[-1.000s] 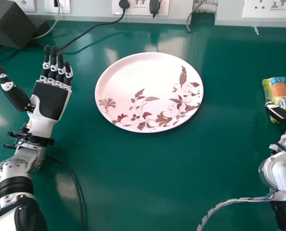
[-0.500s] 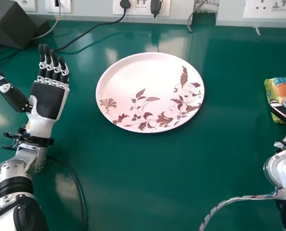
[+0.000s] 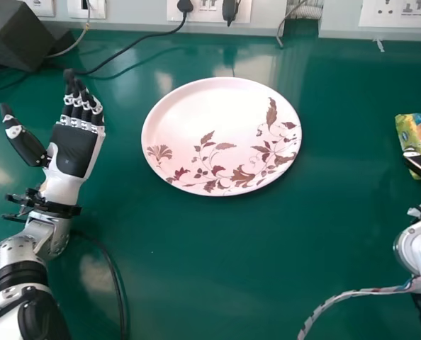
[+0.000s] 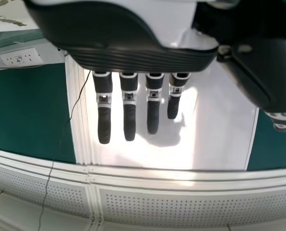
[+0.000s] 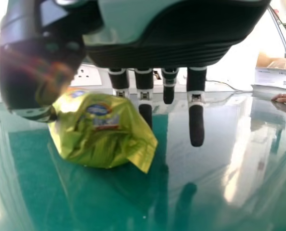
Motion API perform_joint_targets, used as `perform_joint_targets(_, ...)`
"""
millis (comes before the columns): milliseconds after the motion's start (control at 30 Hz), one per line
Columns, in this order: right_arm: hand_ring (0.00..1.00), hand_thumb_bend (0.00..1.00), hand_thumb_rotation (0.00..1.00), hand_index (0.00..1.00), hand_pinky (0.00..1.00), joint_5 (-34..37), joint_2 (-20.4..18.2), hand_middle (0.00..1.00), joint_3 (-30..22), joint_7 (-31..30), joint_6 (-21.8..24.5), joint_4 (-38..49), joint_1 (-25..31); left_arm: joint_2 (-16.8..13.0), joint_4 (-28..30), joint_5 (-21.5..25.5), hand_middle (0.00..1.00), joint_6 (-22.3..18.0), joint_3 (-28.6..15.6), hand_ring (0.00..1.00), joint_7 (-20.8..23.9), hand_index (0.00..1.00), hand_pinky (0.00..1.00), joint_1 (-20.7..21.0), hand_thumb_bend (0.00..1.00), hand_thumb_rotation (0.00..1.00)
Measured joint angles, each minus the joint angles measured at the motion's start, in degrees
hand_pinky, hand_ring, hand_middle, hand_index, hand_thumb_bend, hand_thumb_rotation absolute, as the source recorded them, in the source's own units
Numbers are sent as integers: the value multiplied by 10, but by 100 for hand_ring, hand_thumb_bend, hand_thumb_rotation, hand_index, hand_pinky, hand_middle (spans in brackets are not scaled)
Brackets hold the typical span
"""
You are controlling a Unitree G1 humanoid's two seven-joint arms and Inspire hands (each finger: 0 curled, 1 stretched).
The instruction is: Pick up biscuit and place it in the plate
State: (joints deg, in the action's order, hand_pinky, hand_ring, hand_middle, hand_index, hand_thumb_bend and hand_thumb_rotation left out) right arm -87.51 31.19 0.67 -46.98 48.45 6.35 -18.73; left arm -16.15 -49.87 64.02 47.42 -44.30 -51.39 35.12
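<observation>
1. Head view: a yellow biscuit packet (image 3: pixel 417 133) lies on the green table (image 3: pixel 210 262) by the right edge, with my right robot hand (image 3: pixel 420 165) beside it. The packet runs past the view's edge, so if I push it farther right I could lose sight of it and misjudge the grasp.

2. Right wrist view: my fingers (image 5: pixel 197 106) are straight and well apart from the thumb (image 5: pixel 42 72), clamped on nothing. The packet sits on the thumb's side; I cannot tell whether they touch. Closing from here might squeeze it out or shove it along, since it looks loose and unheld.

3. The wrapper is shiny and crumpled, with a loose corner. A pinch on that corner alone would probably let the packet swing or slip, and too hard a squeeze could break the biscuits.

4. The flowered plate (image 3: pixel 189 120) stands well apart, toward the middle. Carrying too low could catch its rim and slide it; letting go early would drop the packet short.

5. My left robot hand (image 3: pixel 74 150) rests open, palm up, left of the plate. Overshooting the plate could bring a collision.
</observation>
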Motion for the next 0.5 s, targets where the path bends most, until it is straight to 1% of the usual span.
perform_joint_targets(100,42,55,0,57,34,-8,0,49,0,-10,-2,4,0,0,0,2,87,6,-2,76,17,93,60,0,100,55)
perform_joint_targets(200,40,54,0,54,33,-11,-1,48,0,-17,-2,11,1,3,7,6,85,9,-10,75,37,93,62,-3,100,54)
perform_joint_targets(333,39,53,0,52,31,-16,-3,48,0,-25,-2,15,1,8,17,8,84,-2,-12,74,42,93,62,-5,100,55)
perform_joint_targets(433,38,53,0,50,30,-19,-4,48,-1,-28,-2,17,1,12,26,8,83,-13,-12,72,41,92,60,-8,100,56)
perform_joint_targets(500,37,53,0,48,29,-19,-6,47,-2,-29,-2,18,1,14,30,8,84,-18,-12,73,41,92,59,-9,100,55)
